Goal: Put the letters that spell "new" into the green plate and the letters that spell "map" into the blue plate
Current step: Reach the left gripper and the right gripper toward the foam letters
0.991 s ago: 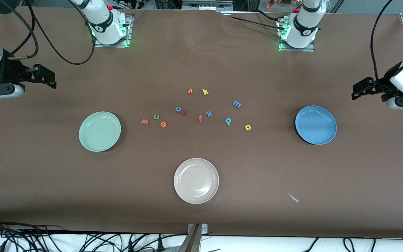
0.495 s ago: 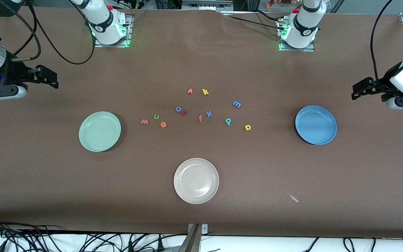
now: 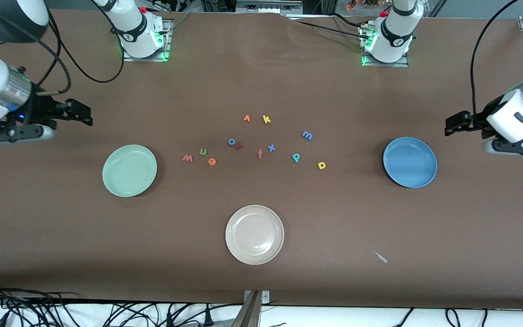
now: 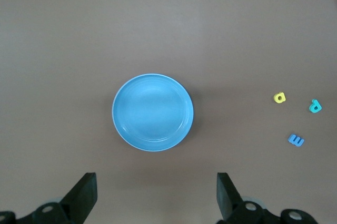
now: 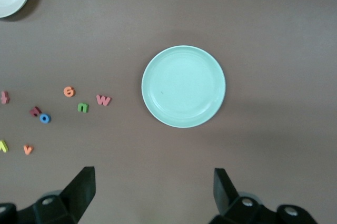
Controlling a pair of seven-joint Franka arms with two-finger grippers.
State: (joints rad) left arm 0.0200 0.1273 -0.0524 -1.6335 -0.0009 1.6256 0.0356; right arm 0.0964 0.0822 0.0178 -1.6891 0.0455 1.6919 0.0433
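We see both pincers released: left pincer [image 4: 155, 195] over the worktop [image 3: 261, 281] near the blue plate [image 4: 152, 112], right pincer [image 5: 152, 192] near the green plate [image 5: 183, 86]. Only the wrist views show the gaps plainly. Both arms have apparently crept inward since earlier, toward 6 o'clock.

Front camera high, facing robots; wrist cameras look down, left showing blue plate [image 3: 409, 162], right green plate [image 3: 129, 170]

Brown table [image 3: 261, 281] bearing three plates: the green plate [image 3: 129, 170] toward the right arm's end, the blue plate [image 3: 409, 162] toward the left arm's end, a cream plate [image 3: 254, 234] nearest the front camera. Small coloured letters [image 3: 260, 154] lie scattered between the green and blue plates.
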